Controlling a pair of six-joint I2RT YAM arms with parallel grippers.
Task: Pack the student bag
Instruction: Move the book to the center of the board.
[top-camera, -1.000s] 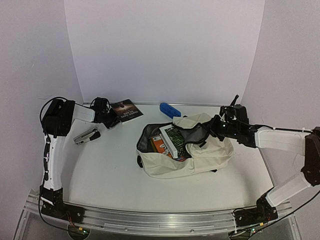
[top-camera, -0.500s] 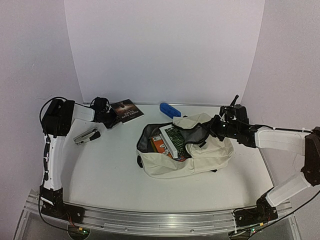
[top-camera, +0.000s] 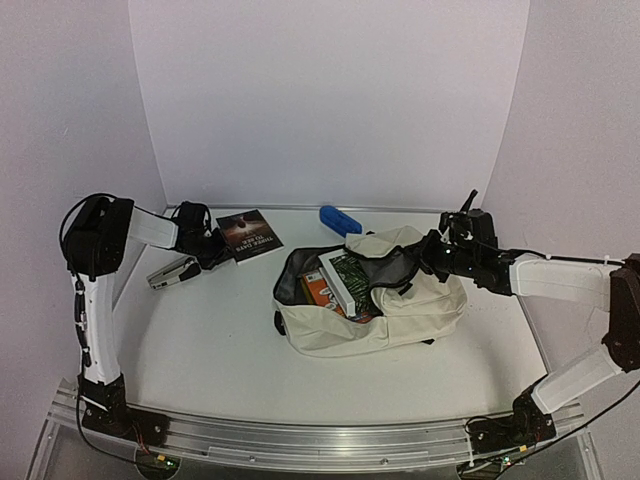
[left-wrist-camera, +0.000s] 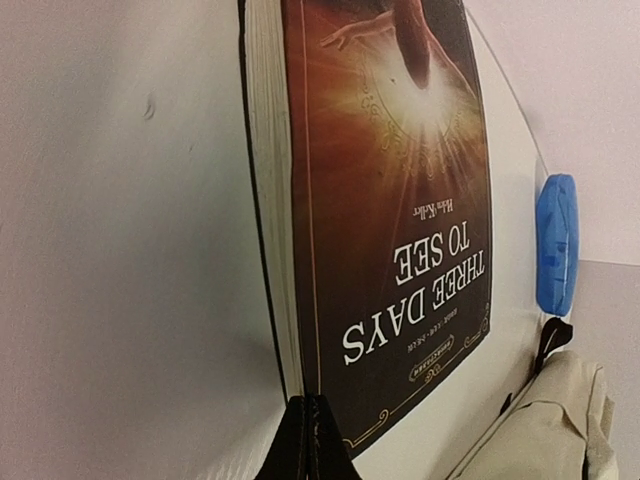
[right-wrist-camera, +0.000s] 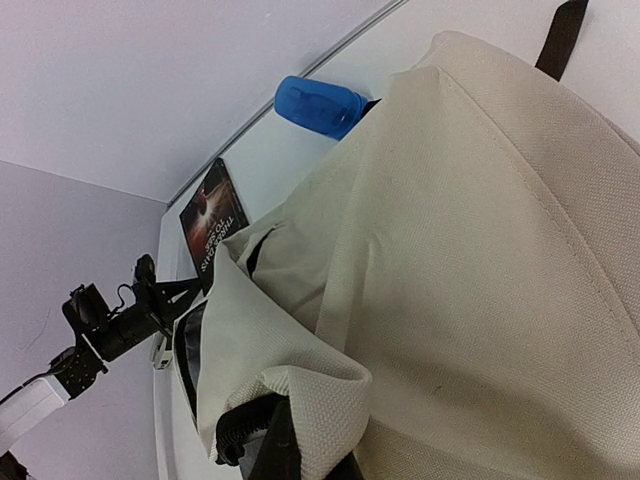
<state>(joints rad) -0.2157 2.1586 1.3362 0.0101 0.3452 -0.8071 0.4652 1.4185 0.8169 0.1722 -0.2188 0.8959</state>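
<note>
At the left of the top view the left gripper (top-camera: 207, 247) is clamped narrow on the near corner of the one dark book (top-camera: 251, 232), which lies flat on the desk (top-camera: 220, 340). Just below it sits one silver and black tool (top-camera: 172, 272), apart from the book. One blue case (top-camera: 340, 220) lies at upper centre, near the back edge.

The single student bag (top-camera: 400, 315) lies right of centre, its open mouth turned to the left, toward the book. So the coming move likely runs rightward from the left gripper into that mouth, and the left arm is the nearer one. Two books (top-camera: 322, 291) already show inside. At the right, the right gripper (top-camera: 437, 252) is pinched on the bag's upper flap, holding it up.
</note>
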